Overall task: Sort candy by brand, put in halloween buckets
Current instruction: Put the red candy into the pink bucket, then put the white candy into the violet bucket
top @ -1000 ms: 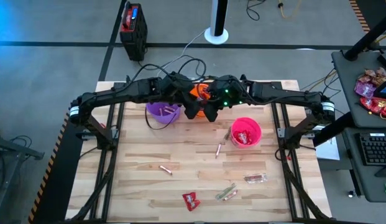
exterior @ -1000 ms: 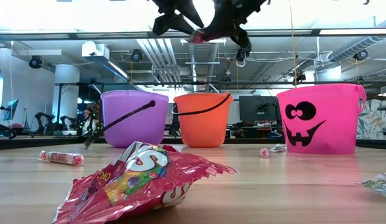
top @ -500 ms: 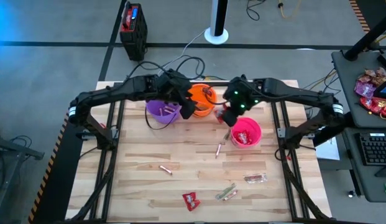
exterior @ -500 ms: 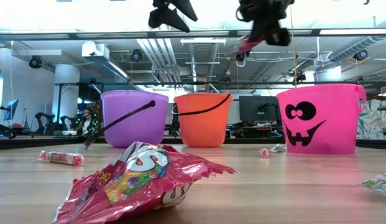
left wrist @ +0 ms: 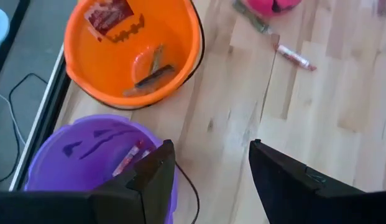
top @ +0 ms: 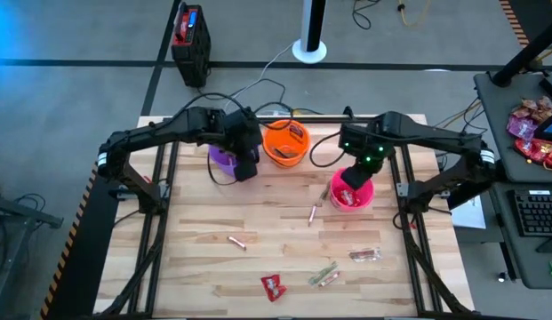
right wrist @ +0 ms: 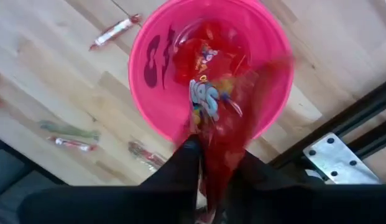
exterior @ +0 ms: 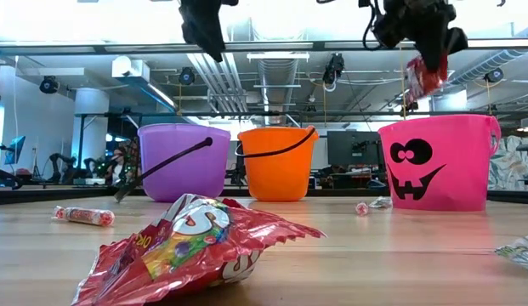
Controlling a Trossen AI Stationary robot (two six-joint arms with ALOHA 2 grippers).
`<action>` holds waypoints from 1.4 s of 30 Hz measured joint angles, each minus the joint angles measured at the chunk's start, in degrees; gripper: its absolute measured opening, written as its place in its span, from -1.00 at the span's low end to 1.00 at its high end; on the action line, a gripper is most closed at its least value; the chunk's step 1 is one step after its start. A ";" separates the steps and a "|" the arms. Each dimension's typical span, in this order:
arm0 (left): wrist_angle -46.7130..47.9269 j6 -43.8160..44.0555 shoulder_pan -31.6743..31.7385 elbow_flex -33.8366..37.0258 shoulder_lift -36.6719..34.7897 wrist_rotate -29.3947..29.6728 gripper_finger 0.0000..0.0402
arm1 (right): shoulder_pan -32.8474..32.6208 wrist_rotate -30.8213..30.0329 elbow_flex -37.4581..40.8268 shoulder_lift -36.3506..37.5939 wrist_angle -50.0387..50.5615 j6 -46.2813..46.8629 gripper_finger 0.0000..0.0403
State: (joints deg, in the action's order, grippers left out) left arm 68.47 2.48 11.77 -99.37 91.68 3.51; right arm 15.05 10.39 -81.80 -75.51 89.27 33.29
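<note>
Red packet (right wrist: 227, 118) pinched between the right gripper's (right wrist: 208, 171) closed fingers, hanging directly above the open pink bucket (right wrist: 152, 115). Seen from table height as a red packet (exterior: 424, 75) dangling over the pink bucket's (exterior: 438, 161) rim, clear of it; from overhead, mostly hidden under the right gripper (top: 351, 178) itself, above the pink bucket (top: 363, 197). Shown by the right wrist camera and from overhead: more red packets already lying in that bucket.

Left gripper (top: 247, 164) up above the purple bucket's (top: 221, 158) near edge, beside the orange bucket (top: 284, 145). Fingers partly open and empty, plain in the left wrist view (left wrist: 208, 180). Revealed there too: a pinkish stick inside the purple bucket (left wrist: 62, 155), plus a reddish-brown wrapper and dark bars inside the orange bucket (left wrist: 87, 62).

Loose on the wooden table (top: 196, 267) from above: pink sticks (top: 237, 241), a red packet (top: 273, 286), small bars (top: 365, 255). Large in the low view's foreground: that red packet (exterior: 191, 246).
</note>
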 joint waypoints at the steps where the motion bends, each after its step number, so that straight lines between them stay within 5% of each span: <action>1: 0.18 0.04 -0.08 0.20 0.00 0.00 -0.06 | -0.02 -0.34 0.12 -0.60 0.03 -0.13 -0.72; 15: -1.90 1.45 -3.98 3.94 -3.95 -0.09 -0.06 | -1.00 -2.01 1.23 -1.29 -7.44 -5.96 -0.35; 22: -16.07 3.23 -5.22 16.16 -14.21 -0.12 -0.06 | -9.67 2.21 -0.44 -2.34 -22.34 -28.14 -0.41; 32: -33.45 12.98 -5.46 30.41 -24.98 0.00 -0.06 | -19.39 -5.96 -0.40 -13.76 -27.69 -51.46 -0.30; 42: -42.43 13.66 -5.46 32.50 -27.56 0.71 -0.06 | -20.20 -5.96 -0.35 -28.81 -30.75 -60.49 -0.35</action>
State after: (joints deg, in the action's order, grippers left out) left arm 26.04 16.14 6.31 -66.87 64.11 4.22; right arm -5.15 4.43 -82.15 -104.32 58.52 -27.20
